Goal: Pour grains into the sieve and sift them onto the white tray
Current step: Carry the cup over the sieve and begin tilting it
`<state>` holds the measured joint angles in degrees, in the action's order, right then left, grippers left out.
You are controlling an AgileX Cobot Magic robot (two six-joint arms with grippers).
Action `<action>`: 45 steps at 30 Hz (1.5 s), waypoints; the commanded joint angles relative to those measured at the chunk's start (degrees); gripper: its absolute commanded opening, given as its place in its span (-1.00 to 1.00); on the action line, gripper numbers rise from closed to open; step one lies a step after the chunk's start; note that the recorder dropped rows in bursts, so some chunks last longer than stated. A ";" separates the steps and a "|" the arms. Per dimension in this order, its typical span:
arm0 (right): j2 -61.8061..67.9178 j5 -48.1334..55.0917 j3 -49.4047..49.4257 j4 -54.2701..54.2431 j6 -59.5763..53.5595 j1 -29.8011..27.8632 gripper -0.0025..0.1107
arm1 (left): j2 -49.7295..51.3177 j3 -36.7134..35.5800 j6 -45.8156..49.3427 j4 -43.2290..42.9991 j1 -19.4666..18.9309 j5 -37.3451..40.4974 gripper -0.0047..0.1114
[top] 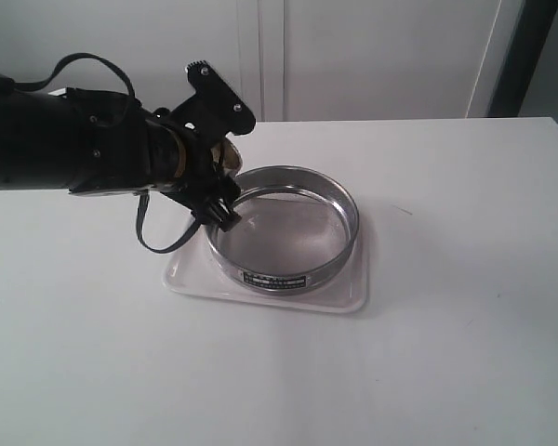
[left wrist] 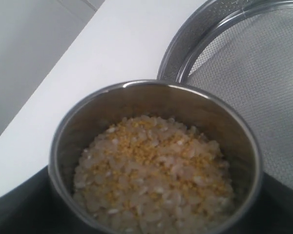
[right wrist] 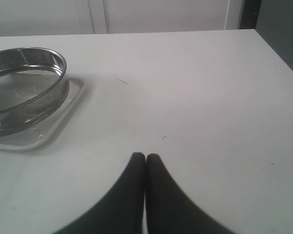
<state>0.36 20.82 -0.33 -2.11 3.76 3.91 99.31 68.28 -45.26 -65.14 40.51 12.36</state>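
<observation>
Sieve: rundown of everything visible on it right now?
The sieve is a wide, shallow round ring of shiny steel with a fine mesh bottom, bare as far as shown. A small dark label plate sits on its near wall. It rests upright and level on the white tray, nearly filling it. The left claw, holding a steel cup, hangs at its left rim; contact cannot be told.

Item count, everything on and over the bench.
1 sieve; 1 white tray; 1 steel cup; 1 heap of grains, two kinds mixed (fine yellow, coarser whitish), single grains too many to count; 2 grippers, namely left gripper and right gripper; 1 table.
</observation>
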 commanded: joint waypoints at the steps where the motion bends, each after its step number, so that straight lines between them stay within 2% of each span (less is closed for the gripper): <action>1: -0.36 -0.70 0.33 0.40 -0.07 0.09 -0.96 | -0.64 0.44 3.34 -0.71 0.33 -1.60 -0.92; 9: -0.36 -0.70 0.33 0.40 -0.07 0.09 -0.96 | -0.22 0.47 7.95 -0.82 0.33 -1.62 -0.92; 17: -0.36 -0.70 0.33 0.40 -0.07 0.09 -0.96 | 4.12 5.62 10.55 0.57 0.33 -0.18 -0.92; 32: -0.36 -0.70 0.33 0.40 -0.07 0.09 -0.96 | 5.39 5.85 15.66 0.57 0.33 1.24 -0.92; 40: -0.36 -0.70 0.33 0.40 -0.07 0.09 -0.96 | 7.51 9.97 15.76 2.36 0.33 5.58 -0.92; 45: -0.36 -0.70 0.33 0.40 -0.07 0.09 -0.96 | 8.67 11.15 20.55 3.69 0.90 6.74 -0.92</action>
<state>0.36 20.82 -0.33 -2.11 3.76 3.91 107.93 78.56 -27.31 -61.47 40.74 17.38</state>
